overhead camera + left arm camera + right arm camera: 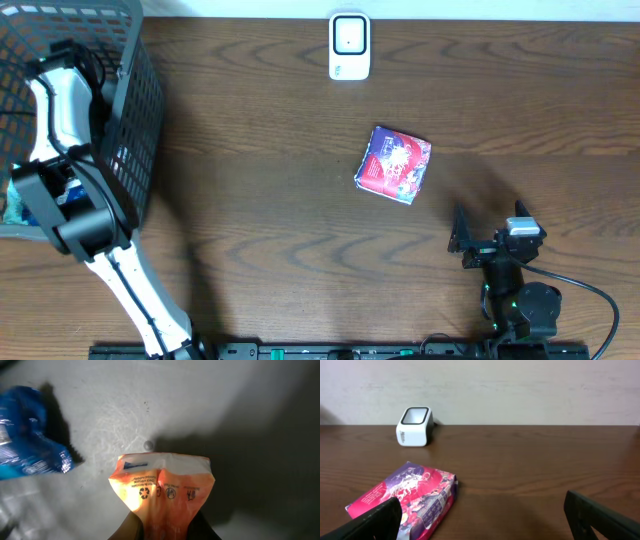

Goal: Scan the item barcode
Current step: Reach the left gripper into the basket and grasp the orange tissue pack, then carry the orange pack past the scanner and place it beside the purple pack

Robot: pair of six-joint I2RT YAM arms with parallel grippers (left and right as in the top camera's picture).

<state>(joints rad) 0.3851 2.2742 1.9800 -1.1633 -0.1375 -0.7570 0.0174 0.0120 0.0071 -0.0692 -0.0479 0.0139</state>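
table (250, 250): dark wood grain; wall (520, 385): plain, pale

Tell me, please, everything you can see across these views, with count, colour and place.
table: one, brown wood, under everything
basket: one, dark mesh, table's far left corner
scanner: one, white, far edge, middle
purple packet: one, purple and red, mid-table
orange packet: one, orange, inside basket
blue packet: one, blue, inside basket
left claw: one, dark, shut on orange packet
right claw: one, black, open, empty
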